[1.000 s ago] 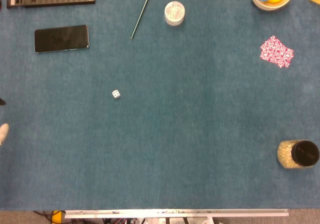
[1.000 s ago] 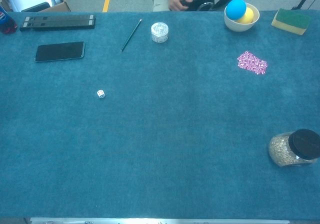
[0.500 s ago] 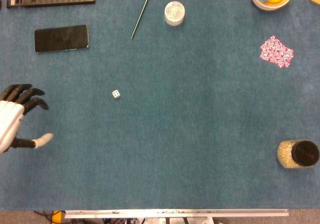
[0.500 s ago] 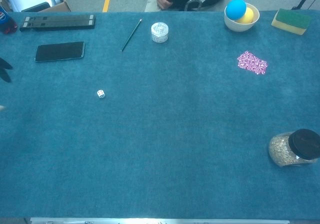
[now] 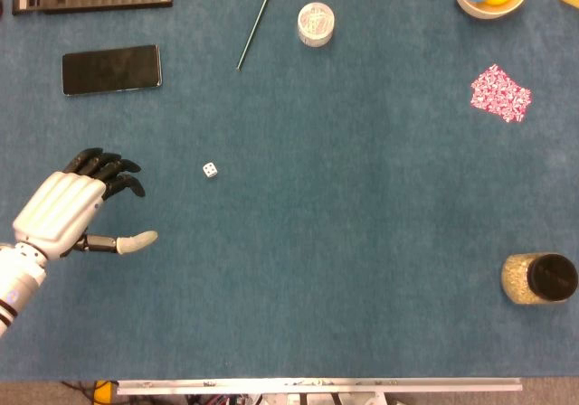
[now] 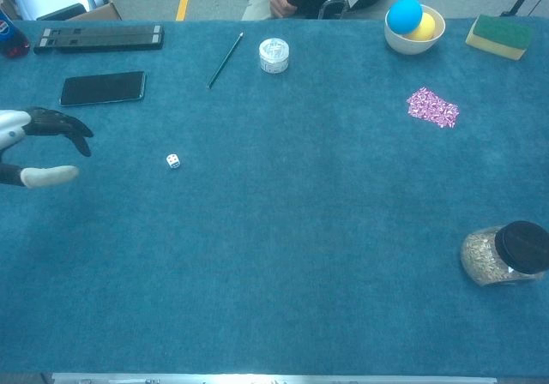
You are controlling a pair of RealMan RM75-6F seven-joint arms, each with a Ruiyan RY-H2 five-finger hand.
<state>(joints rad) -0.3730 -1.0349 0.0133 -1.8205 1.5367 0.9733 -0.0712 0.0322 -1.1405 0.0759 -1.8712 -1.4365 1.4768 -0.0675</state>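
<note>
My left hand (image 5: 77, 204) hangs empty, fingers spread and thumb out, with the small die (image 5: 210, 169) just beyond my fingertips on the blue cloth (image 5: 344, 224) — closing carelessly could flick it off toward the phone (image 5: 111, 69).

Left hand (image 5: 77, 208) sits above the blue table (image 5: 344, 242) at roughly 9 o'clock, empty, fingers (image 5: 113, 172) apart, thumb out toward 3 o'clock. Die (image 5: 210, 170) lies near, at the hand's 2 o'clock, not touching. Phone (image 5: 111, 69) lies flat at the hand's 12 o'clock, well apart. Pencil (image 5: 255, 25) and small round tin (image 5: 316, 23) lie at 12 o'clock. Jar (image 5: 540, 279) upright at 4 o'clock.
</note>
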